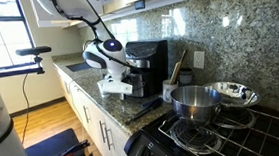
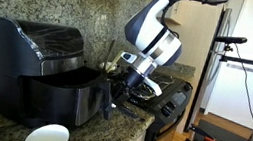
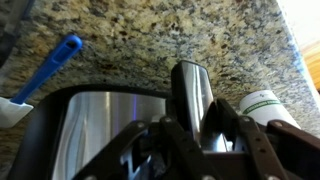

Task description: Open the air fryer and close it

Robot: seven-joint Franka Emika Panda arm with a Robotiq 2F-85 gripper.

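Note:
The air fryer (image 1: 151, 65) is a black box with a silvery front drawer panel, standing on the granite counter against the wall. It shows in both exterior views, and in one of them (image 2: 42, 63) the drawer looks pulled a little way out of the body. In the wrist view the silvery panel (image 3: 95, 130) fills the lower left and the dark upright handle (image 3: 190, 95) stands between my fingers. My gripper (image 2: 124, 83) is at the drawer front, and its fingers (image 3: 195, 135) are shut on the handle.
A shiny steel pot (image 1: 195, 102) and a steel bowl (image 1: 231, 93) sit on the black stove (image 1: 215, 140) beside the air fryer. A white mug (image 2: 48, 138) stands at the counter's front. A blue-handled spatula (image 3: 48, 72) and a white cup (image 3: 270, 108) flank the handle.

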